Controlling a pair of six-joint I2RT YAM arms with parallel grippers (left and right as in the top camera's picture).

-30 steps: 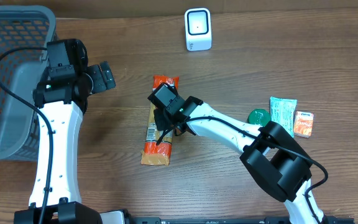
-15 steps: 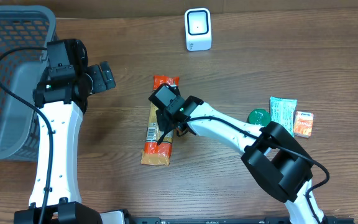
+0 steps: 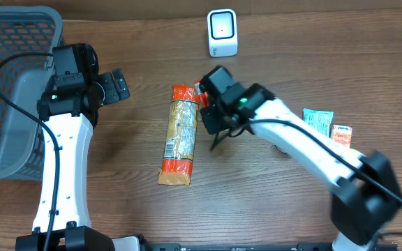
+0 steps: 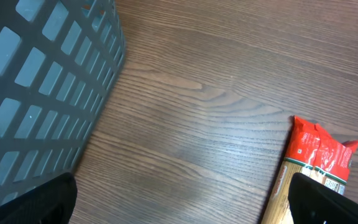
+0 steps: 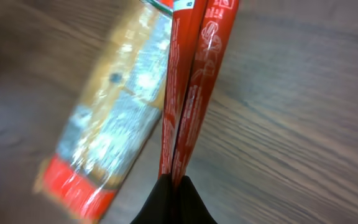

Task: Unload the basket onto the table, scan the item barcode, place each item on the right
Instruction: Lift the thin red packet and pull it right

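A thin red packet (image 5: pixel 188 81), seen edge-on, is pinched between my right gripper's (image 5: pixel 173 186) shut fingers and stands lifted off the wood. In the overhead view this gripper (image 3: pixel 206 104) hovers just right of the long pasta packet (image 3: pixel 180 136), and a bit of the red packet (image 3: pixel 200 88) shows at its left. The pasta packet (image 5: pixel 110 124) lies flat on the table. The white scanner (image 3: pixel 222 33) stands at the back. My left gripper (image 4: pixel 179 208) is open over bare wood near the basket, holding nothing.
A grey mesh basket (image 3: pixel 12 90) fills the left side. A green round item (image 3: pixel 290 130), a teal packet (image 3: pixel 317 125) and an orange packet (image 3: pixel 340 138) lie at the right, partly behind the right arm.
My right gripper shut on the red packet over the pasta packet, then rose and swung right and back with it. The left arm has not moved.
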